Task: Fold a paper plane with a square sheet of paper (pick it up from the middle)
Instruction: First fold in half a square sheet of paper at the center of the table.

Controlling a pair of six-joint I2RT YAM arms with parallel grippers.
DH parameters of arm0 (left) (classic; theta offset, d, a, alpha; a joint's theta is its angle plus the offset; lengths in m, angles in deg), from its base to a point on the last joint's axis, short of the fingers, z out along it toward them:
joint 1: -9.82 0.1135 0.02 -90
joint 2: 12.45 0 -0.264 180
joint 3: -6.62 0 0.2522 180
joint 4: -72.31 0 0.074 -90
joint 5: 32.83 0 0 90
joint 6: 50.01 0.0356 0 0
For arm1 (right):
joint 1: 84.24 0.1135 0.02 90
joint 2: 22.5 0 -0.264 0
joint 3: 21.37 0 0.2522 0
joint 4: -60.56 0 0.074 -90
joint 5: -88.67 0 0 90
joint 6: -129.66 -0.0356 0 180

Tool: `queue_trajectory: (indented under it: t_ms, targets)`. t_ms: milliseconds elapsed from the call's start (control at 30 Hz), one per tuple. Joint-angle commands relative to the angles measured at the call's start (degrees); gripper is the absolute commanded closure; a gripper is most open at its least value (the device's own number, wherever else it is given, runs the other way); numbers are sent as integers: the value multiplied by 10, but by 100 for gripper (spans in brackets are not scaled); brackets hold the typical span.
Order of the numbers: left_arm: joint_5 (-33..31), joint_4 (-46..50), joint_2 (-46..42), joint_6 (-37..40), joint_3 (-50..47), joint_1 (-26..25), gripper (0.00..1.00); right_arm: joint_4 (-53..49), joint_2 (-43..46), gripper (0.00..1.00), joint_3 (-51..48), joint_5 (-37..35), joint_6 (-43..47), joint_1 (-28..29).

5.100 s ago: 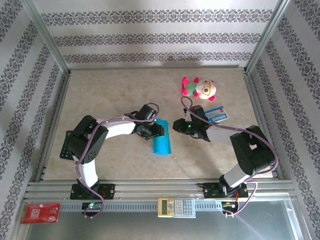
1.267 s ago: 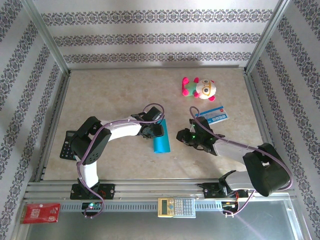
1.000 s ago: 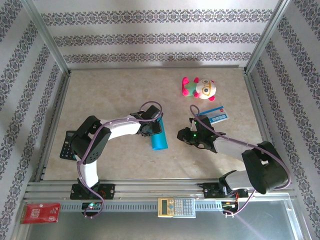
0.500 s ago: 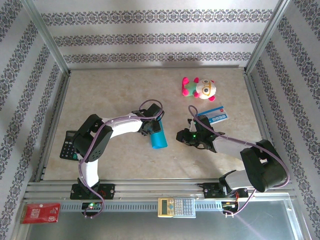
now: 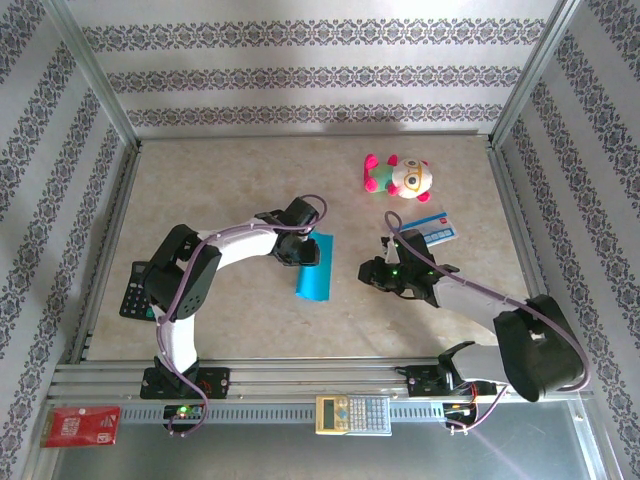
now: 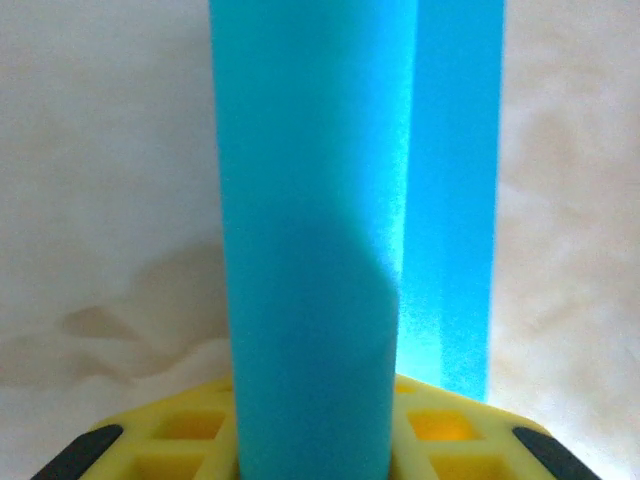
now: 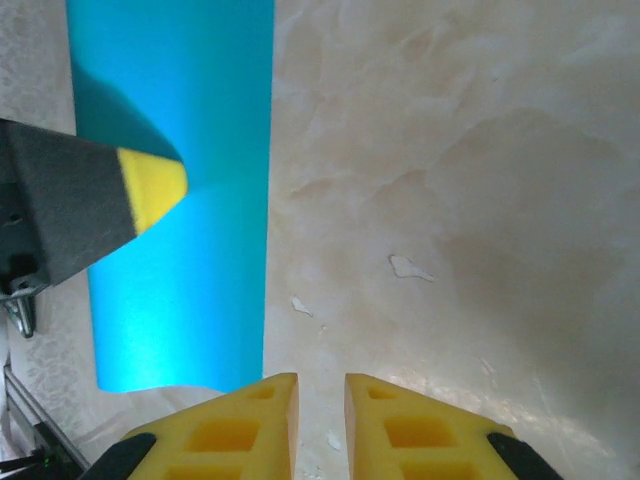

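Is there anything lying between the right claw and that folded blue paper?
Nothing visible. Only bare table separates the right gripper from the folded blue paper. The left gripper is already at the paper's far end.

The scene is evenly and brightly lit from above; soft shadows are cast on the table (image 5: pixel 220 180) beneath the arms; the folded sheet (image 6: pixel 310 250) is rendered grainy and soft close up, with a dark shadow across its lower part.

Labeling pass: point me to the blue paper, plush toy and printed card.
blue paper (image 5: pixel 312 275), top external view, middle of folded strip.
plush toy (image 5: pixel 411 179), top external view, its face.
printed card (image 5: pixel 436 227), top external view, card centre.
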Motion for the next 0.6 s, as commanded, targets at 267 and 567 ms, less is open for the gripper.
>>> queue_trajectory:
  t_ms: [267,567]
  targets:
    - [124,89,-3,181,12,48,65,-56,21,80,9,-37,18,-1]
    - [8,38,17,50,-14,43,55,-60,15,80,11,-45,16,7]
